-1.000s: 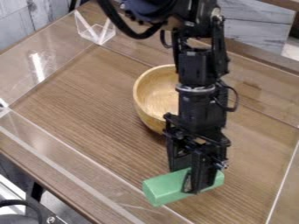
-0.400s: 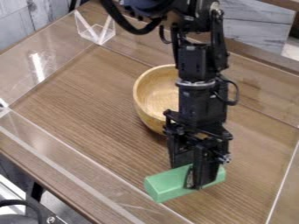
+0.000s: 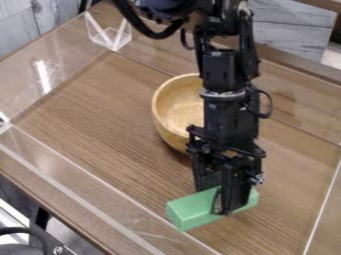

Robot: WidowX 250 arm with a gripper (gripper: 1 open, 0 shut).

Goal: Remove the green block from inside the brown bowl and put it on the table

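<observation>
The green block (image 3: 194, 210) lies flat on the table (image 3: 107, 120) near the front edge, in front of the brown bowl (image 3: 176, 110). My black gripper (image 3: 226, 204) points straight down over the block's right end, its fingers shut on it. The round wooden bowl stands behind the arm with nothing showing in the part of its inside that I can see; the arm hides its right rim.
Low clear plastic walls (image 3: 80, 184) run along the table's edges, the front one just in front of the block. A clear bracket (image 3: 107, 35) stands at the back left corner. Bare wood-grain surface lies left of the bowl.
The arm has straightened slightly and the block has shifted a little to the right; the last half second shows no movement.
</observation>
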